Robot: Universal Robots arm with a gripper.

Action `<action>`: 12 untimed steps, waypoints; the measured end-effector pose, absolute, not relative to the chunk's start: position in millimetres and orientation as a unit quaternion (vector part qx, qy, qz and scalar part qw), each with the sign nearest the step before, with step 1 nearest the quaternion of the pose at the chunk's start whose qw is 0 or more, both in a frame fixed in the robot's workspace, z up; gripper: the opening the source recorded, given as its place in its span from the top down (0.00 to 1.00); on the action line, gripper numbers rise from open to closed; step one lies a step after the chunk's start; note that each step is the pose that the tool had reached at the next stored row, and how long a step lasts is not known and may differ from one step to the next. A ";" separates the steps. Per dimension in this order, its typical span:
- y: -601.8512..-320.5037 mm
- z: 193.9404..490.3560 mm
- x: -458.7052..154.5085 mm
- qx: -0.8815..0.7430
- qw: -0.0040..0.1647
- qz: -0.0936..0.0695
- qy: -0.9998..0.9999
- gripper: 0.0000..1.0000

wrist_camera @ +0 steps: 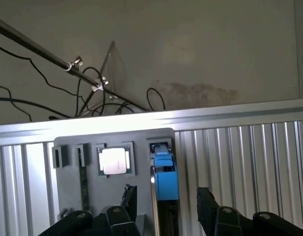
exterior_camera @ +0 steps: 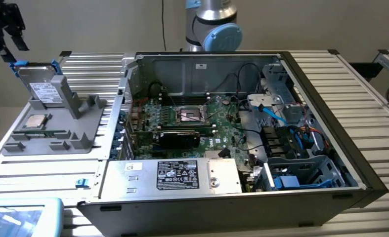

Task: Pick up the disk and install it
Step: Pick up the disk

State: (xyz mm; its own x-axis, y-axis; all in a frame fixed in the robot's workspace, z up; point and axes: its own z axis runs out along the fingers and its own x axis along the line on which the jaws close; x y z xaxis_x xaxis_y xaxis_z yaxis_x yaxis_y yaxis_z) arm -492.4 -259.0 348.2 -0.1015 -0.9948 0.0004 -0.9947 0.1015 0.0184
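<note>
Counts: 1 disk [exterior_camera: 41, 85], 1 CPU chip [exterior_camera: 34, 121], 1 grey holder [exterior_camera: 62, 140] with several slots, too many to count surely. 1 open PC case [exterior_camera: 181, 212], in it 1 motherboard [exterior_camera: 227, 123], 1 silver box [exterior_camera: 224, 175]. 1 arm [exterior_camera: 211, 24], 1 tool [exterior_camera: 7, 44], 2 fingers [wrist_camera: 206, 201]. 1 slatted desk [exterior_camera: 352, 98]
</note>
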 end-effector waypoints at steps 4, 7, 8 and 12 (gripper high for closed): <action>-259.0 340.8 -492.4 0.674 0.006 -0.007 -0.739 0.40; -259.0 335.4 -492.4 0.678 0.006 -0.007 -0.735 0.40; -259.0 333.5 -492.4 0.680 0.006 -0.007 -0.733 0.40; -259.0 326.2 -492.4 0.685 0.006 -0.007 -0.728 0.40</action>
State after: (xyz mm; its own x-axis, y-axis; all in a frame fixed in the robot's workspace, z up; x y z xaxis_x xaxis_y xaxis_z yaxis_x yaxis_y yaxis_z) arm -492.4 -259.0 326.2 -0.0610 -0.9981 0.0004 -0.9980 0.0610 0.0183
